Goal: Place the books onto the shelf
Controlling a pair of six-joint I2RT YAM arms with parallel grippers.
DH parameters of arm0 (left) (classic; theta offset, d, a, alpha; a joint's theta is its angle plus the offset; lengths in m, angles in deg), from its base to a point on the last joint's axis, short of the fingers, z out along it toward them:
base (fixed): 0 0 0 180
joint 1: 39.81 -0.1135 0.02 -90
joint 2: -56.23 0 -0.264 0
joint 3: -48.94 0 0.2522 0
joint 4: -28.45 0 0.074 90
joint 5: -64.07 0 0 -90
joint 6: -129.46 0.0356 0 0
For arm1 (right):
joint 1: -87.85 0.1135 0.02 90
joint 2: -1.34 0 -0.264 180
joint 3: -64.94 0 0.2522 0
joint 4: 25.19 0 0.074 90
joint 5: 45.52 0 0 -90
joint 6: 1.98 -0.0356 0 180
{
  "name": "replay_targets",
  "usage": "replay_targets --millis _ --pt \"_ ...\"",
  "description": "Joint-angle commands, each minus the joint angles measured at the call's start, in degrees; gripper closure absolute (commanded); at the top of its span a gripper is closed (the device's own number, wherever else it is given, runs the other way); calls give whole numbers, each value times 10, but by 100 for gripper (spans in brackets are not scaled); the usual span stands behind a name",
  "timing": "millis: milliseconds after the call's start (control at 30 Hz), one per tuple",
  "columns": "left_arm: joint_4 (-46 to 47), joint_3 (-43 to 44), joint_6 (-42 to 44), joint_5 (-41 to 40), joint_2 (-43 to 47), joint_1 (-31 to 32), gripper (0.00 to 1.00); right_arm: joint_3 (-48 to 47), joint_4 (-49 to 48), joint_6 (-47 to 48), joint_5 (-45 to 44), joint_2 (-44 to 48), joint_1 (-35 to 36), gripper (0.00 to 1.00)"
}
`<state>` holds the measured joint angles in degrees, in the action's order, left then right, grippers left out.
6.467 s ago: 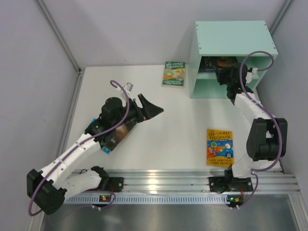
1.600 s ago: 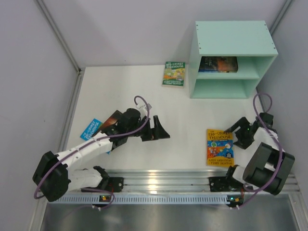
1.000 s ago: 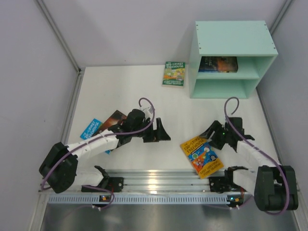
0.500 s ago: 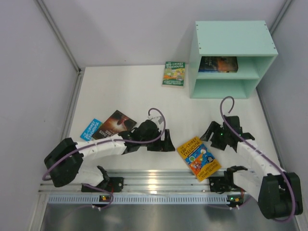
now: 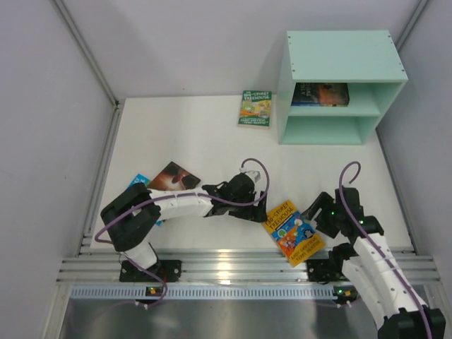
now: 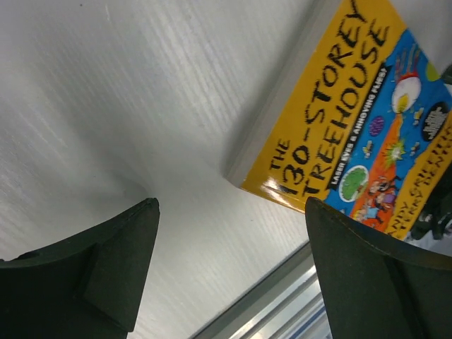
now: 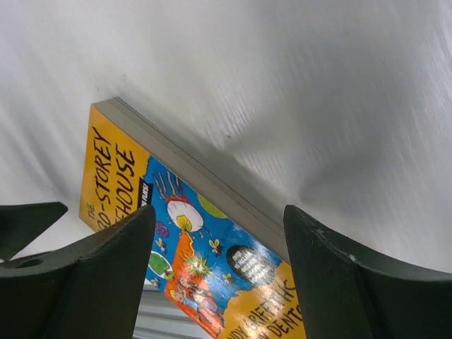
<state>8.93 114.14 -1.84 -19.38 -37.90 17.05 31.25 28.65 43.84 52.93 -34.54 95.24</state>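
Note:
An orange-yellow book [image 5: 293,232] lies cover-up and askew at the table's near edge, one corner over the rail. My left gripper [image 5: 258,211] stands open just left of it; in the left wrist view the gripper [image 6: 232,205] has bare table between its fingers and the book [image 6: 353,134] ahead to the right. My right gripper [image 5: 319,217] is open at the book's right side; in the right wrist view it [image 7: 219,212] hovers over the cover [image 7: 212,275]. The mint-green shelf [image 5: 342,56] holds books [image 5: 319,94] in its upper compartment.
A green book [image 5: 255,108] lies left of the shelf. A dark brown book [image 5: 173,176] and a light blue book [image 5: 137,182] lie under the left arm. The metal rail [image 5: 226,265] runs along the near edge.
My left gripper has swung right, up to the orange-yellow book. My right gripper has drawn back toward the near edge beside it. The book has barely shifted.

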Motion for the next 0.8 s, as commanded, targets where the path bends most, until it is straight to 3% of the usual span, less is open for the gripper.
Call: replay_targets --millis 0,100,333,433,533,633,667,767 --pt "4 26 50 -17 -21 -4 11 9 61 -66 -16 62 4 28" --pt "22 55 82 29 -45 -8 11 -1 91 -99 -32 96 3 26" --pt "-8 134 149 90 -130 -9 14 -49 128 -91 -48 -9 2 26" --pt "-21 152 177 115 -154 -8 18 -92 168 -88 -117 -28 3 26" --pt "-18 160 186 132 -174 -8 29 -113 190 -85 -129 -17 3 27" --pt "-14 168 186 140 -196 -8 45 -127 219 -100 -150 -9 3 27" --pt "-19 175 182 132 -202 -9 56 -128 219 -98 -151 -10 3 27" --pt "-40 197 170 109 -227 -17 68 -122 216 -98 -137 -32 3 26"
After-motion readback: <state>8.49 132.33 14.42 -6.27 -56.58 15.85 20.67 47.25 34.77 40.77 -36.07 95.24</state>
